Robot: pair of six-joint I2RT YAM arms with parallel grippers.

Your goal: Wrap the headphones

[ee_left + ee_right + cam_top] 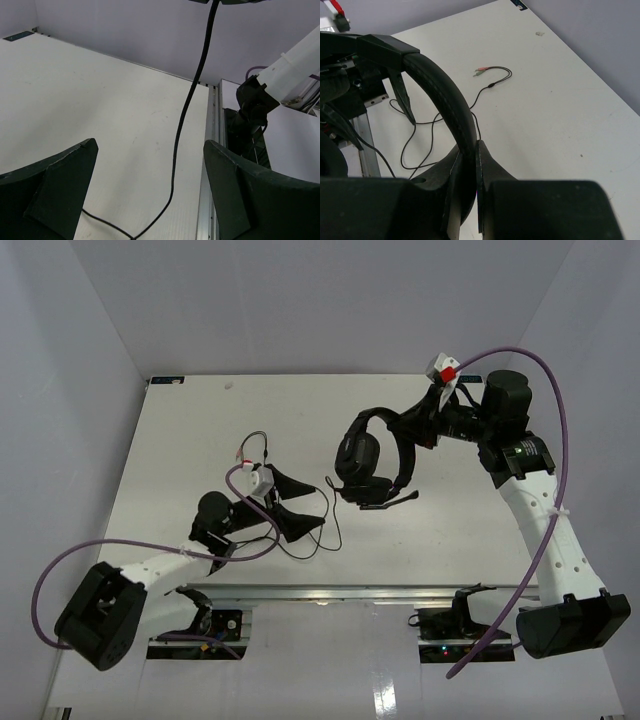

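Seemingly mid-wrap, the right gripper [469,162] clamps the headphones [362,455] aloft; the left gripper [150,145], wide open and empty, needs to catch the cord [186,110].

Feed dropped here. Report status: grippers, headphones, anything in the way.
Left gripper open, cord running between its fingers, ungripped. Right gripper shut on headphones at headband. Cord loose on table, unwrapped. Nothing blocking.

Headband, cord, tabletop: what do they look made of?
Headband: probably black padded leatherette, going by the soft sheen and an edge line like a seam.
Cord: thin rubber or PVC jacket, semi-matte; it hangs and loops limply.
Tabletop: white matte board, laminate or painted, can't tell which; faint scuffs, no glare.
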